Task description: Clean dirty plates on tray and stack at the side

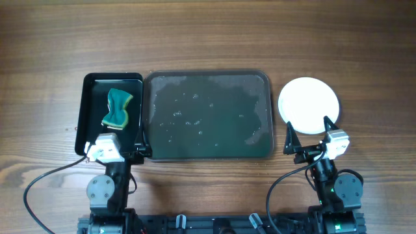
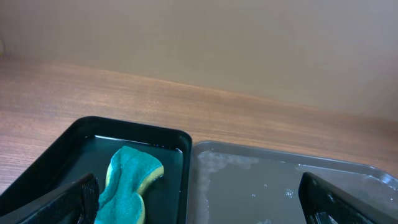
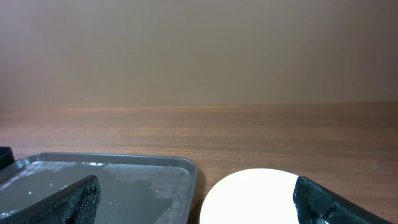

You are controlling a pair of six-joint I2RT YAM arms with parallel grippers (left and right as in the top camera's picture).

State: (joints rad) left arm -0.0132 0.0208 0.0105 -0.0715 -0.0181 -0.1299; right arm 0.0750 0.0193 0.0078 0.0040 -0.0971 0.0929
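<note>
Left gripper [image 1: 112, 144], near edge of table [image 1: 208, 32]: fingers [image 2: 62, 202] spread wide, nothing between them. It sits over the near end of the small black tray [image 1: 88, 110]. In the left wrist view the gap between the fingers takes in the small tray's right part and the left end of the big tray.

Right gripper [image 1: 307, 123], near right: fingers [image 3: 62, 199] also wide apart, gripping nothing. From overhead the fingertips overlap the near edge of the plate [image 1: 309, 101]. They are well above it and do not touch it. In the right wrist view the plate [image 3: 255, 193] lies between the two fingers, its near part cut off by the frame.

Plate: round, plain white on top, on bare wood just right of the tray [image 1: 208, 74], close to it but apart. Only one outline shows from above, and I cannot tell how many lie under it.

Tray: dark grey, rounded corners, centre of table. It holds a film of water, with pale foam along the far rim and right side and scattered droplets in the middle. Foam also shows in both wrist views [image 2: 280, 186] [image 3: 124, 180].

Small black tray [image 2: 74, 143]: just left of the big tray, long sides close together. Wet inside. Sponge [image 1: 117, 108] lies in it, teal face up, yellow layer showing at the edge, bent and twisted [image 2: 127, 180].

Black cables [image 1: 45, 182] loop from both arm bases along the near edge.
</note>
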